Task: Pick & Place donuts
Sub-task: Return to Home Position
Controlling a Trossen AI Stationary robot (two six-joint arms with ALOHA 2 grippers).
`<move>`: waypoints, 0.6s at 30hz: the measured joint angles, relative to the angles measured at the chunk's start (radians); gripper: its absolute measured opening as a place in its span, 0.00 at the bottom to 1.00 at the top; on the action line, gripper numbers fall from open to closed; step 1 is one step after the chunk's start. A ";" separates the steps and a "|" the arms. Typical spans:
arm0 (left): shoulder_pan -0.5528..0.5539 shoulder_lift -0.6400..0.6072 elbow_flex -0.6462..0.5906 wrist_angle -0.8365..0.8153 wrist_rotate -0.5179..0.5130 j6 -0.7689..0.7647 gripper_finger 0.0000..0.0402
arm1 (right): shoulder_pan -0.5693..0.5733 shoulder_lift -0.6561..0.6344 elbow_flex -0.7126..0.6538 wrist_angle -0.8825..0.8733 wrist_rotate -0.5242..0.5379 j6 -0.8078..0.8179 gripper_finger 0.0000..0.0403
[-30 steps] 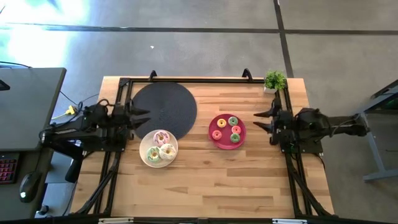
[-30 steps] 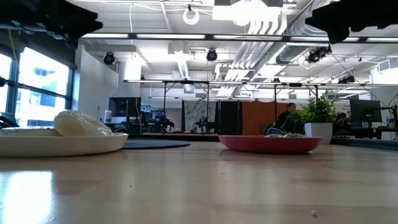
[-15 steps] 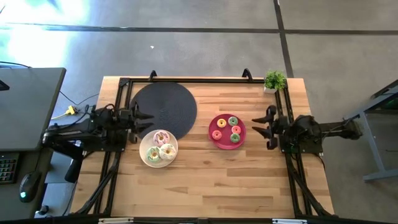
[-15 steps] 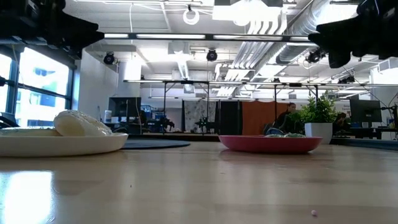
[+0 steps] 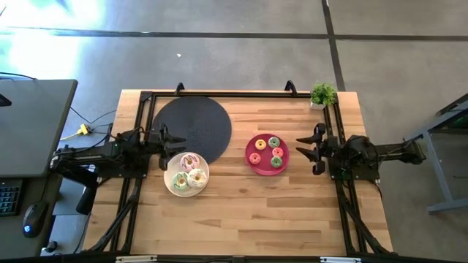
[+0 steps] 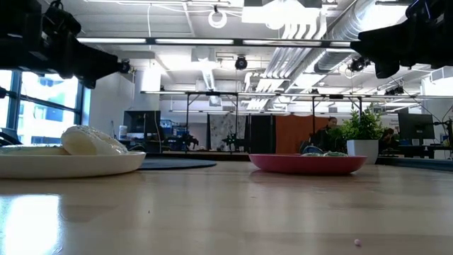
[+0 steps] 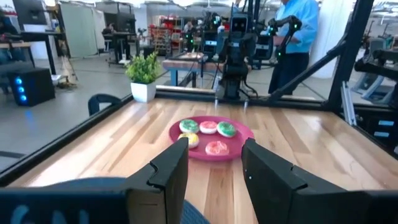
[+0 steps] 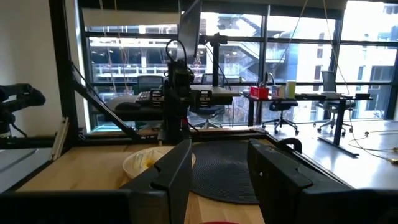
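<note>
Three larger donuts (image 5: 189, 171) (pink, green, white-yellow) lie on a white plate (image 5: 172, 188) left of centre. Several smaller donuts (image 5: 268, 151) lie on a pink plate (image 5: 281, 166) right of centre; they also show in the left wrist view (image 7: 208, 130). My left gripper (image 5: 175, 145) is open and empty, above the table just left of the white plate's far edge. My right gripper (image 5: 303, 148) is open and empty, right of the pink plate. The white plate shows in the right wrist view (image 8: 140, 163).
A round black mat (image 5: 192, 126) lies at the far left of the table. A small potted plant (image 5: 322, 95) stands at the far right corner. Black frame rails (image 5: 135, 197) run along the table's left and right sides. Bare wood (image 5: 241, 219) fills the near half.
My left gripper has moved toward the table's right edge, reaching out over the table toward the white plate, and has come lower. My right gripper has come slightly lower and then held still. The donuts and plates have not moved.
</note>
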 joint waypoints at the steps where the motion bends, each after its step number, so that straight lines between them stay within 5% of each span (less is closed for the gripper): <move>1: 0.000 0.000 0.000 -0.005 0.000 0.000 0.35 | 0.000 0.000 0.000 -0.001 0.000 0.000 0.36; 18: 0.000 0.000 -0.003 -0.041 0.021 0.002 0.35 | 0.000 0.000 -0.001 0.000 0.000 0.002 0.36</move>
